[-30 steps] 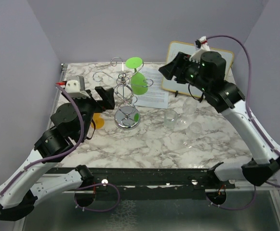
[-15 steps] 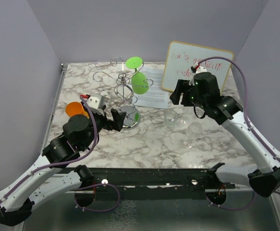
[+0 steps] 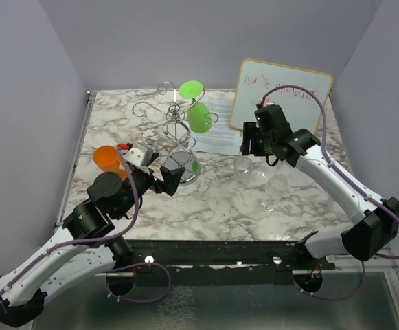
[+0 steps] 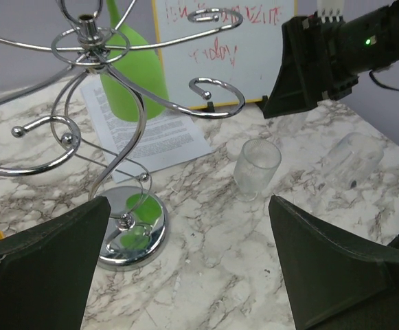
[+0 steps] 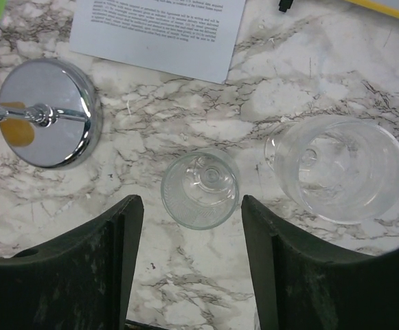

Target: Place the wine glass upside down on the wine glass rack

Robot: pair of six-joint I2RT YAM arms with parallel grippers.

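Wine glass [image 3: 198, 118]: 1, green, inverted on rack [image 3: 174, 126] — placement apparently done. Left gripper [image 4: 189, 203], right gripper [image 5: 191, 203]: both spread, empty.

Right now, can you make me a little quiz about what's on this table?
1. True or false: the green wine glass hangs upside down on the rack.
2. What hovers right above the small clear glass? A a spoon; B the right claw; C a person's hand.
3. Fill in: the cup left of the rack is coloured ____.
Key: 1 true; 2 B; 3 orange.
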